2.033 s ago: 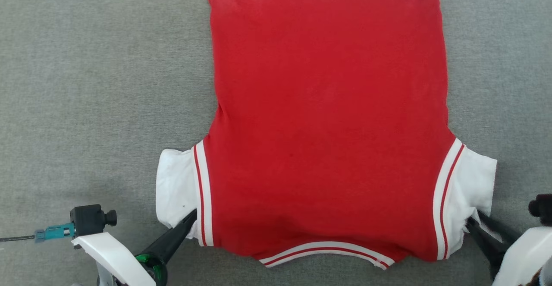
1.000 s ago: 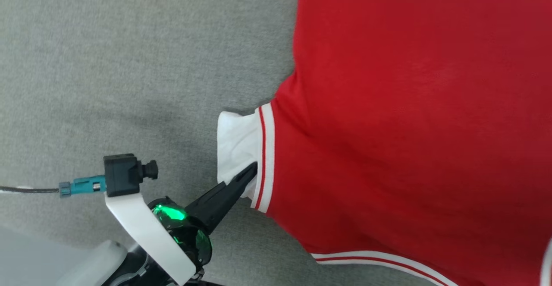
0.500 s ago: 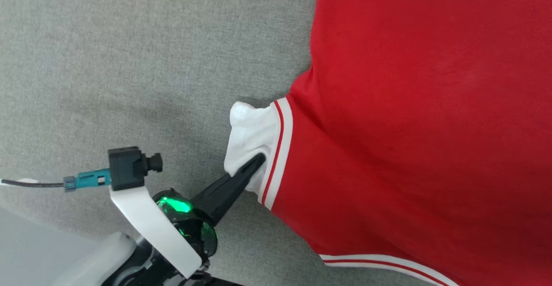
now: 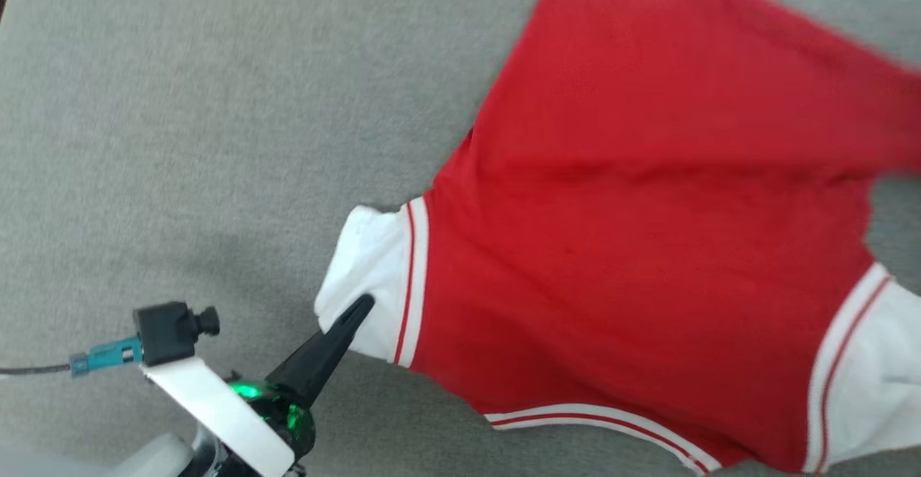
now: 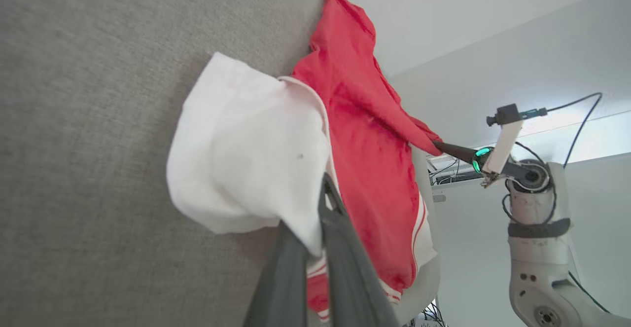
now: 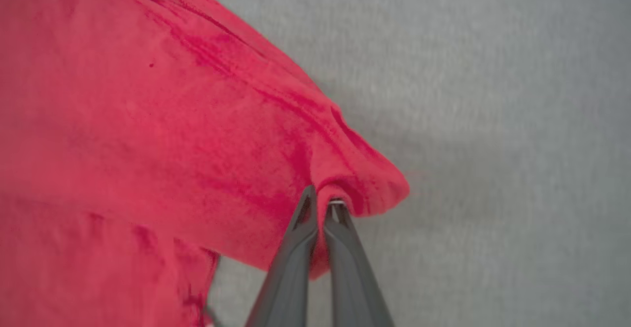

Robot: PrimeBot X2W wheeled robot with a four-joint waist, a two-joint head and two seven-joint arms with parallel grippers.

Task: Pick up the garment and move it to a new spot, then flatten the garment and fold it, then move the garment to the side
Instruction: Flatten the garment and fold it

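The garment [image 4: 633, 247] is red with white sleeve ends and striped trim, and it lies skewed on the grey surface. My left gripper [image 4: 360, 306] is shut on its left white sleeve end [image 4: 367, 268]. In the left wrist view the white cloth [image 5: 246, 154] is pinched between the fingers of the left gripper [image 5: 320, 196]. My right gripper [image 6: 321, 199] is shut on a bunched red corner of the garment [image 6: 172, 120]. The left wrist view shows the right gripper [image 5: 441, 145] holding that corner up off the surface. The garment's far red part is blurred in the head view.
A grey fabric surface [image 4: 180, 139] spreads on all sides of the garment. The left arm's wrist camera [image 4: 169, 329] with its cable juts out at the lower left. The right arm [image 5: 537, 228], pale walls and some cables stand beyond the surface's edge in the left wrist view.
The head camera has shifted. The garment now lies diagonally, its far red part lifted and blurred, with a crease across the middle. The left gripper has kept its hold on the white sleeve end.
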